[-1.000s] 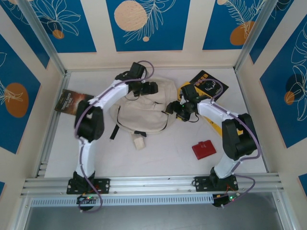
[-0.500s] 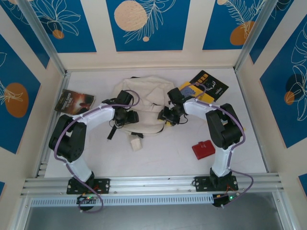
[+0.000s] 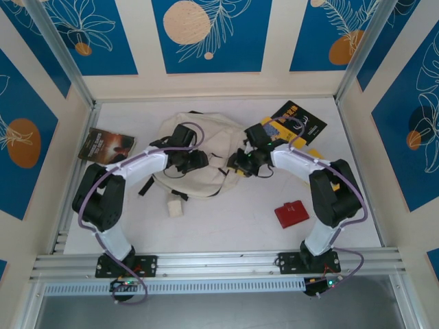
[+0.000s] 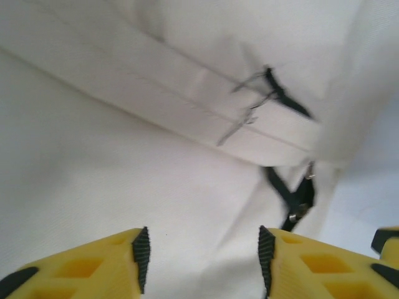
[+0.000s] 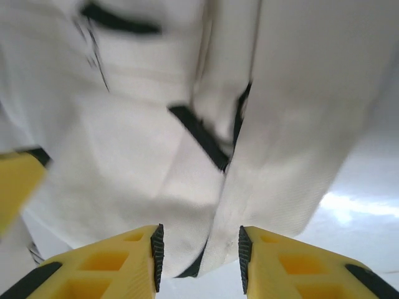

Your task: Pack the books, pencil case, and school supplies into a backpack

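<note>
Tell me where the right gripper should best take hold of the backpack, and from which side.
Probably the raised fabric fold with black trim on the right side of the backpack, from above: the soft bag lies slumped flat, and that ridge lines up between the open jaws of the right gripper.

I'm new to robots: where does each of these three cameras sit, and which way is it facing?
Top external: fixed above and behind the arms, looking down on the table; left arm and right arm show whole.
Left wrist: on the left arm, facing the backpack past the left gripper.
Right wrist: on the right arm, facing the backpack past the right gripper.
Shared: the backpack in all three.
</note>
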{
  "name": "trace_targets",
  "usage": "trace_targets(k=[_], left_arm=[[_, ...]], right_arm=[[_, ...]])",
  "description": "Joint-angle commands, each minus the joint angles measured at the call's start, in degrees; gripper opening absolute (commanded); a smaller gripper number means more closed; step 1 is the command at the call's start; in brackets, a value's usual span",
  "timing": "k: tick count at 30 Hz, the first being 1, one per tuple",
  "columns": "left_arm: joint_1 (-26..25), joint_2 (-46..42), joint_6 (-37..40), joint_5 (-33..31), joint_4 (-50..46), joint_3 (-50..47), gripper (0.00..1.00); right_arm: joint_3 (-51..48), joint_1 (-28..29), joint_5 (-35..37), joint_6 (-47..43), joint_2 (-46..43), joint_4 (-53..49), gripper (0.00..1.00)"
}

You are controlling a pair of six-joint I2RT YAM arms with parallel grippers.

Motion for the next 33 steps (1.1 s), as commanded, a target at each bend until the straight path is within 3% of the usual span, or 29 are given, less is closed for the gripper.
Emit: trace_targets(k=[1, 5, 18, 27, 33], left_arm=[[-3.0, 3.1, -3.1, 1.9, 2.2, 3.1, 0.46], [-5.9, 7.8, -3.4, 0.9, -0.2, 7.6, 0.40], [-9.2, 16.9, -6.8, -7.8, -6.8, 16.1, 0.40], [-9.7, 19.8, -6.6, -7.1, -4.8, 18.4, 0.37], [-9.7, 20.5, -5.9, -4.7, -2.1, 18.9, 0.35]], right_arm=[[-0.4, -3.6, -1.3, -0.2, 0.4, -1.3, 0.38], [0.5, -6.0, -0.9, 0.6, 2.0, -2.0, 0.37], [0.1, -7.4, -4.2, 0.0, 4.6, -0.2, 0.37], [0.9, -6.6, -5.6, -0.6, 7.3, 1.0, 0.37], [2.5, -5.3, -8.3, -1.0, 11.4, 1.0, 0.29]])
